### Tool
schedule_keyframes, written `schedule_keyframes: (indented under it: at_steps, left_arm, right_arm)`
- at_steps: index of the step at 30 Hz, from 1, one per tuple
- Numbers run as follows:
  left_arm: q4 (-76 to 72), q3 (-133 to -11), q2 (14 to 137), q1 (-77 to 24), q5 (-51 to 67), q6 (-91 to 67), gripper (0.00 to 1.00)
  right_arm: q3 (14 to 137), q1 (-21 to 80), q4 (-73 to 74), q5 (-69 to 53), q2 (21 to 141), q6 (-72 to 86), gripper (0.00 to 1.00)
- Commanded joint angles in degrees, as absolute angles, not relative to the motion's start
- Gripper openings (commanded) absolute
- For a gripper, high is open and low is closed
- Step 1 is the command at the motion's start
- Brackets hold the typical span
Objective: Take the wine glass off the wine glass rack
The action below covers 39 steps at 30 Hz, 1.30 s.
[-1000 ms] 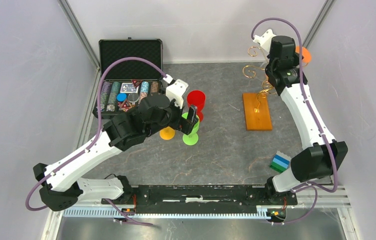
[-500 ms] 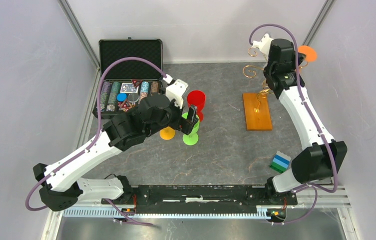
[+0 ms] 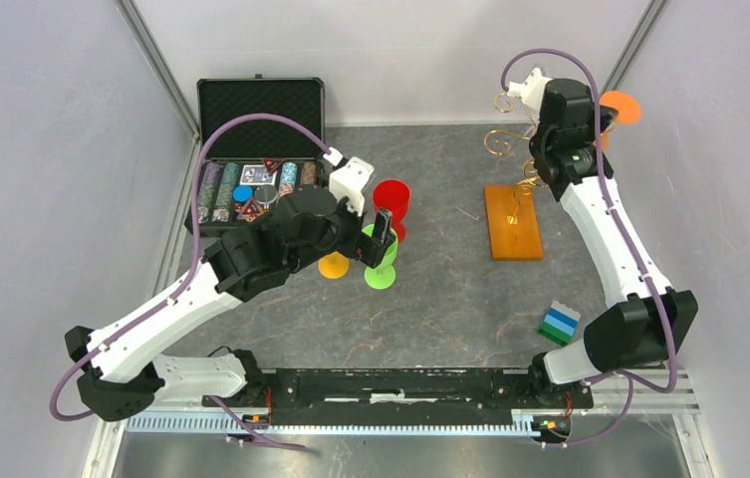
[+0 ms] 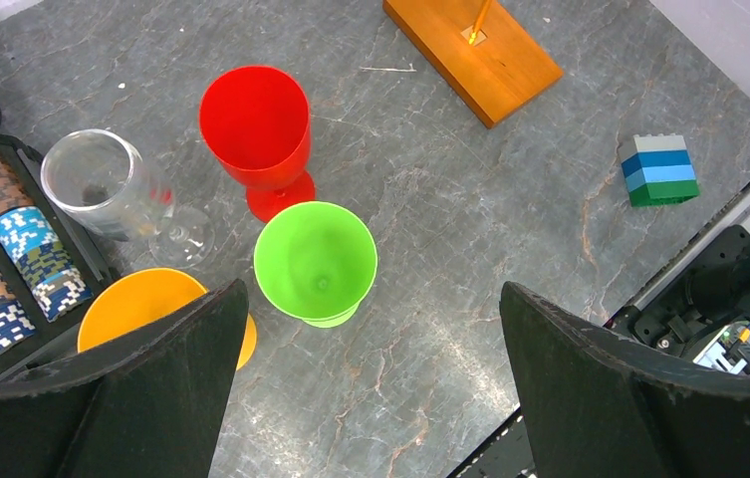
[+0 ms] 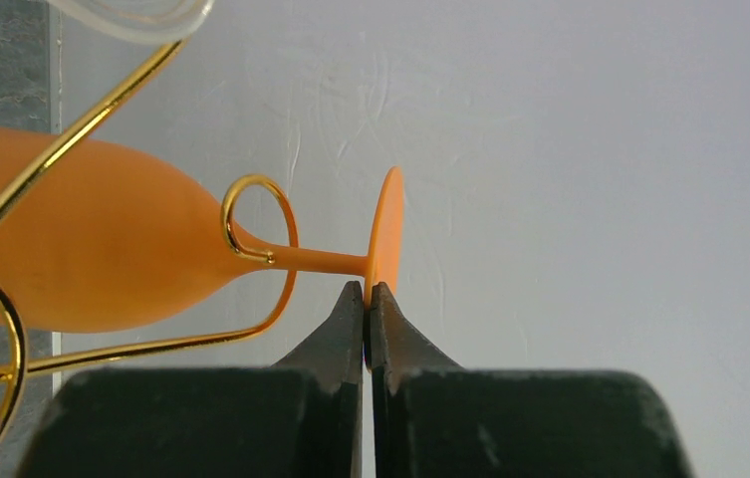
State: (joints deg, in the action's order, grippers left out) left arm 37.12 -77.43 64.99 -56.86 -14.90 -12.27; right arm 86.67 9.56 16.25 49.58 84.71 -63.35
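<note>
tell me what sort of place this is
Most likely a robot test cell in a lab: two arms bolted to a grey table, plain white walls close around it, and staged props like the chip case.

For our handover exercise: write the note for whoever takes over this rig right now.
Left gripper: jaws open, empty, above the green glass.
Right gripper: jaws shut on the foot of the orange wine glass.
That glass hangs by its stem in a curl of the wine glass rack.
Done: approach and grasp.
Left: slide it out of the curl, clear of the rack.
</note>
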Motion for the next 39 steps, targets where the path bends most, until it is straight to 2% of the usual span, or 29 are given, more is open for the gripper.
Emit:
schedule_keyframes:
  at_steps: [1, 18, 30, 39]
  left_arm:
    - [34.63, -77.52, 63.23, -56.69, -14.72, -10.02, 1.0]
    - [34.43, -77.34, 62.93, -56.69, -14.68, -10.02, 1.0]
    - [34.45, -77.65, 63.32, -56.69, -15.09, -9.69, 1.0]
    - [34.67, -78.09, 64.14, -56.66, -15.43, -9.49, 1.0]
  right_arm:
    - [86.06, 9.36, 16.0, 50.13, 81.44, -63.56, 0.0]
    - [89.0, 13.71, 22.64, 42.9, 81.19, -58.22, 0.0]
    - [92.27, 14.94, 18.55, 46.16, 86.26, -62.1, 0.0]
    - [92.6, 14.77, 10.17, 51.35, 89.74, -68.06, 0.0]
